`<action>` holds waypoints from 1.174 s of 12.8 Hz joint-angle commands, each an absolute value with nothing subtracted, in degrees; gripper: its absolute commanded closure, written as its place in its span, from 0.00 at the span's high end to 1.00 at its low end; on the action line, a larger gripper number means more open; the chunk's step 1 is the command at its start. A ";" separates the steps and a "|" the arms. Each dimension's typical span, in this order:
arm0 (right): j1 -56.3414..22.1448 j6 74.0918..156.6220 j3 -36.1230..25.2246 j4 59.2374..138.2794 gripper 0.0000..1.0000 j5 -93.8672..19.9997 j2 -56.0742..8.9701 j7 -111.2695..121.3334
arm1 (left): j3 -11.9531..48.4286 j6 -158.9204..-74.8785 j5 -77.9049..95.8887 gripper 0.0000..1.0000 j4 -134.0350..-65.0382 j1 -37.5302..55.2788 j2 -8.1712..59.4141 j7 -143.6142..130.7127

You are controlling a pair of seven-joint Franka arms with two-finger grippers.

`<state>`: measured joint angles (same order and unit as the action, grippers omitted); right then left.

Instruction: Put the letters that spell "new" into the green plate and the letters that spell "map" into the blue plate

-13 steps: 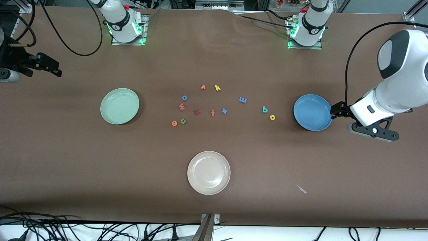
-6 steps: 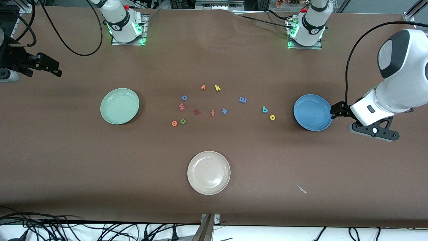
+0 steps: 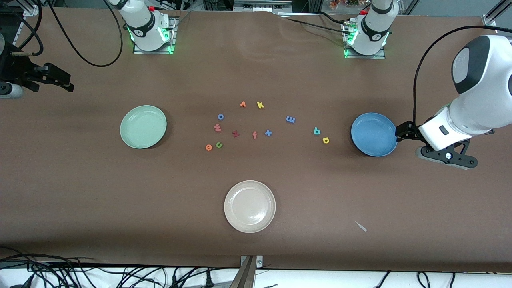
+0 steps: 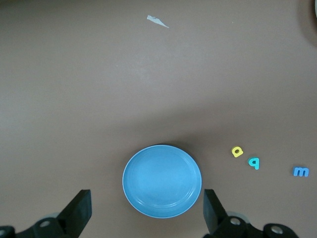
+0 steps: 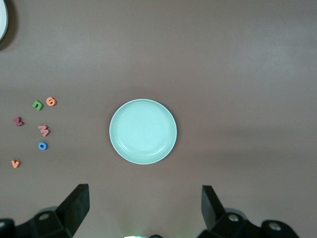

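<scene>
Broadly, the brown tabletop (image 3: 80, 192) was taken up by three plates and a loose scatter of foam letters. The left hand (image 4: 146, 194) was held in the air just beside the blue plate (image 3: 374, 134), at the left arm's end, with its fingers wide apart and nothing between them. The right hand (image 5: 143, 189) was raised at the right arm's end of the tabletop, fingers likewise spread and nothing gripped. The green plate (image 3: 143, 127) was seen toward the right arm's end, and nothing lay in it or in the blue plate. A cream-white plate (image 3: 250, 225) was set nearer the front camera than both, midway between them.

All letters were found on the tabletop between the two coloured plates. The salmon w (image 3: 217, 127), green n (image 3: 219, 144) and orange e (image 3: 209, 147) were grouped nearest the green plate, n and e just beside each other. The periwinkle m (image 3: 291, 119), teal a (image 3: 317, 131) and yellow p (image 3: 325, 140) were spread toward the blue plate, a and p close together. Between the groups a dark red z (image 3: 235, 133), orange f (image 3: 255, 135) and blue x (image 3: 268, 133) were lined up.
</scene>
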<state>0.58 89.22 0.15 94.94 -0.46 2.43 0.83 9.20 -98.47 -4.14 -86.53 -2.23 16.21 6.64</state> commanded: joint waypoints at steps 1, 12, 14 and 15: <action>0.97 88.77 0.09 94.92 1.00 -1.23 2.72 1.76 | 8.79 -98.17 -2.11 0.99 -87.36 -2.11 14.94 8.17; 0.44 88.68 0.62 94.83 1.00 -1.14 2.81 1.67 | 8.79 -98.17 0.00 0.99 -87.28 -2.55 14.94 9.58; 0.44 88.59 0.62 94.83 1.00 -1.06 2.81 1.76 | 8.79 -98.17 0.09 0.99 -87.28 -2.64 14.94 9.58; 0.44 88.59 0.53 94.83 1.00 -1.05 2.81 1.76 | 8.79 -98.17 0.00 0.99 -87.28 -2.64 14.94 9.58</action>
